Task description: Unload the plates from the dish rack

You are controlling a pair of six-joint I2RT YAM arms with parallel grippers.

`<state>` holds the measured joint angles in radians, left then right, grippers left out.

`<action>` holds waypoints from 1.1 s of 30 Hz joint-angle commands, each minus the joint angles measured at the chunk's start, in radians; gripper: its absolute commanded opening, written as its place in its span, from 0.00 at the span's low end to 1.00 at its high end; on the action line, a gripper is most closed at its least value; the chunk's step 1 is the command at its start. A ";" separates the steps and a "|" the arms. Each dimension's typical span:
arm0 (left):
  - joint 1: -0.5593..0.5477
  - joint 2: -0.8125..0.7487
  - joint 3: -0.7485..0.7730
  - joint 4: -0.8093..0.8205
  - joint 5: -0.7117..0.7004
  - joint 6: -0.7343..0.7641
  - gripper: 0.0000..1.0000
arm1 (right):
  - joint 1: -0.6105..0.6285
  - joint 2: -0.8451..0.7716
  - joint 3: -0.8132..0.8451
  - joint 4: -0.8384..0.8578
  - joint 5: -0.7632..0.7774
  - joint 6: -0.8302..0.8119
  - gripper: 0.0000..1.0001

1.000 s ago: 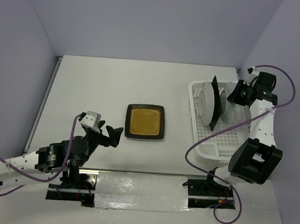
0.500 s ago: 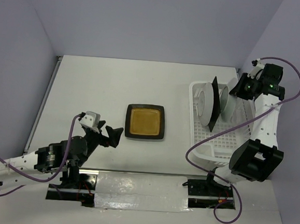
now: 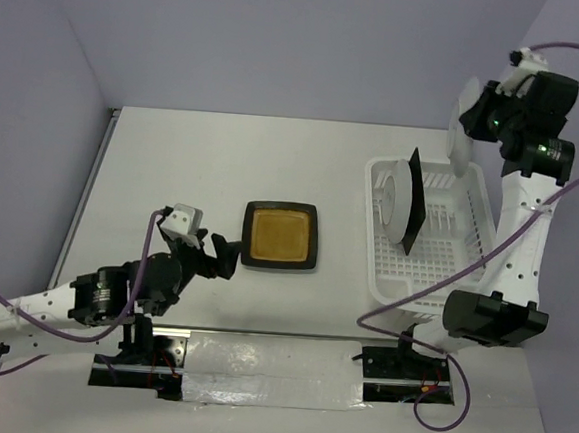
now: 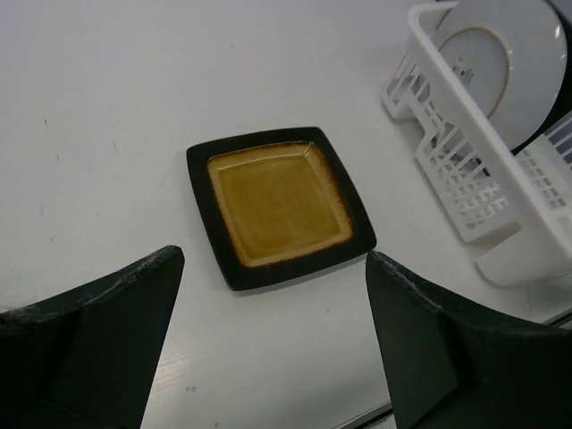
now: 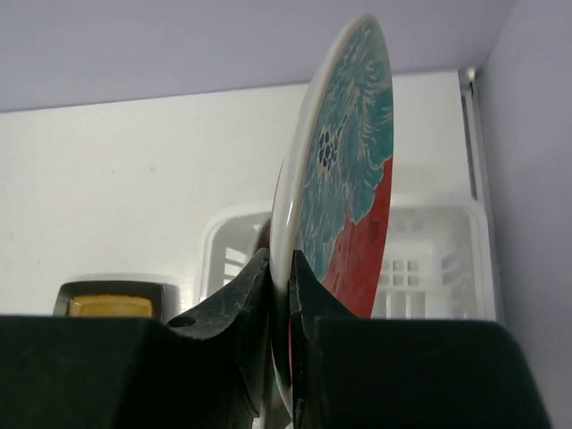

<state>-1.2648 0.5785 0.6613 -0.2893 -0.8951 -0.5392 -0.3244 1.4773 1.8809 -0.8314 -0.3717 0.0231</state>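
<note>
Plate (image 5: 347, 152) pinched in right jaws, above dish rack (image 3: 438, 263)

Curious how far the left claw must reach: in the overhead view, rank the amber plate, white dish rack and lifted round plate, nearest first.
From the left gripper:
1. amber plate, just beside it, in the centre.
2. dish rack, over on the right.
3. round plate, held aloft past the rack, at the far right corner.
</note>
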 commanded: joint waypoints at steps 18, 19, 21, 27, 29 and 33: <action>0.039 0.458 1.342 -0.665 -0.045 -0.004 0.94 | 0.953 -0.423 -0.297 0.412 0.353 -0.666 0.00; 0.039 0.480 1.362 -0.660 -0.018 0.002 0.94 | 0.966 -0.474 -0.339 0.434 0.362 -0.678 0.00; 0.042 0.565 1.394 -0.665 0.013 0.002 0.94 | 0.992 -0.520 -0.444 0.448 0.381 -0.718 0.00; 0.442 0.734 1.466 -0.602 0.566 -0.025 0.92 | 1.029 -0.689 -0.687 0.564 0.419 -0.775 0.00; 0.621 0.764 1.465 -0.574 0.786 -0.048 0.89 | 1.033 -0.712 -0.712 0.581 0.406 -0.796 0.00; 0.817 0.761 1.341 -0.429 1.124 -0.129 0.87 | 1.061 -0.712 -0.787 0.621 0.441 -0.862 0.00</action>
<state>-0.5594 1.4021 2.0285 -0.8482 -0.1719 -0.6037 0.7109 0.8024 1.0878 -0.5610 0.0193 -0.7074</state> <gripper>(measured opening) 0.874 0.168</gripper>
